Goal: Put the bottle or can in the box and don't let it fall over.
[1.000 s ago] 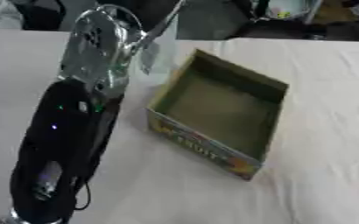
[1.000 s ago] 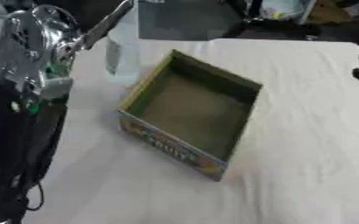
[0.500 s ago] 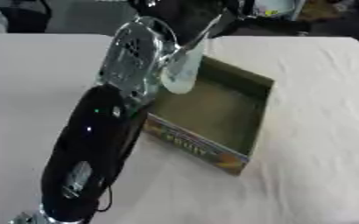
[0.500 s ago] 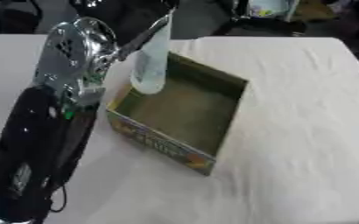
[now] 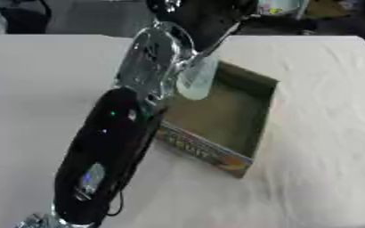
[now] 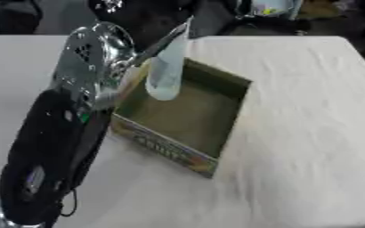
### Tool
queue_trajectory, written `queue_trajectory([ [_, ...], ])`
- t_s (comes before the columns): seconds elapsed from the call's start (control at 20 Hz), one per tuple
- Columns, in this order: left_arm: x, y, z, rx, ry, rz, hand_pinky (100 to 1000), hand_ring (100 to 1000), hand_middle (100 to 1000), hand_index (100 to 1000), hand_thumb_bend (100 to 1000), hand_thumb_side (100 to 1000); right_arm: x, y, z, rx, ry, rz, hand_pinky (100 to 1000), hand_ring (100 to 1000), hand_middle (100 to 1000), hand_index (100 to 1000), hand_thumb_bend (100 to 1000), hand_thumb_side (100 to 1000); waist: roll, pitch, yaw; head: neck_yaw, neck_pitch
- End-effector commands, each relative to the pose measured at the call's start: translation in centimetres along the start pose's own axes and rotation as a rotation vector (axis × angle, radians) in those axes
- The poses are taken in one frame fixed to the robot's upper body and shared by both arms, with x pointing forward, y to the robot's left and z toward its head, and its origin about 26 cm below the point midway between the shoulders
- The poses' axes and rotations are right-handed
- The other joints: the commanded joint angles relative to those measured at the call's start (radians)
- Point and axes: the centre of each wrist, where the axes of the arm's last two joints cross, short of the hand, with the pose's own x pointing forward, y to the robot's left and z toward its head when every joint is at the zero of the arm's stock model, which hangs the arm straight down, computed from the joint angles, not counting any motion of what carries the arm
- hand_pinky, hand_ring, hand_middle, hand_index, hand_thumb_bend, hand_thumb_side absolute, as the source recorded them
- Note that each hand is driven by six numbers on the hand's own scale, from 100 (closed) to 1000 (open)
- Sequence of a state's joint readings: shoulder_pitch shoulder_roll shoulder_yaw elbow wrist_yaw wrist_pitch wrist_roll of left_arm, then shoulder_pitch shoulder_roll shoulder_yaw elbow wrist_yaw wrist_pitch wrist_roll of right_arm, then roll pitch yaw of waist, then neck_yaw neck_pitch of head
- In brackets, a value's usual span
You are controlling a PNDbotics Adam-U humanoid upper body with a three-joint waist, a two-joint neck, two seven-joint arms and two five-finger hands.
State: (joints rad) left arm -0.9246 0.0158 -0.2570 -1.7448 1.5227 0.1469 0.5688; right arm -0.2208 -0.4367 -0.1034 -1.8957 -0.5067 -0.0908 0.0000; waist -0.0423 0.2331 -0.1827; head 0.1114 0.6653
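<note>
Now the left hand (image 6: 151, 49), its fingers wrapped around the clear bottle (image 6: 166, 71), holds it up over the left part of the box (image 6: 216, 129), so it should go straight down slowly and let go only once the bottle stands flat.

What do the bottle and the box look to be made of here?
Bottle: probably clear plastic, smooth and pale, since the box shows faintly through it. Box: likely cardboard, with thin walls, a matte dull olive-brown inside and a colourful printed front.
</note>
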Motion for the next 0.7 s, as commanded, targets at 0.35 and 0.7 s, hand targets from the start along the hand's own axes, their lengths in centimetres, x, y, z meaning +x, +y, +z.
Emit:
queue_trajectory([
  [0.35,-1.0,2.0,-0.1,0.042,0.038,0.018,100,100,100,986,670,1000,0.5,-0.1,-0.2,0.007,-0.02,0.018,892,915,848,940,100,606,-0.008,0.001,0.007,-0.024,-0.022],
  [0.7,-1.7,4.3,-0.1,0.077,0.068,0.025,100,100,100,971,668,1000,0.4,-0.2,0.0,-0.003,-0.016,0.022,893,915,847,940,100,609,-0.008,0.005,0.021,-0.034,-0.025],
])
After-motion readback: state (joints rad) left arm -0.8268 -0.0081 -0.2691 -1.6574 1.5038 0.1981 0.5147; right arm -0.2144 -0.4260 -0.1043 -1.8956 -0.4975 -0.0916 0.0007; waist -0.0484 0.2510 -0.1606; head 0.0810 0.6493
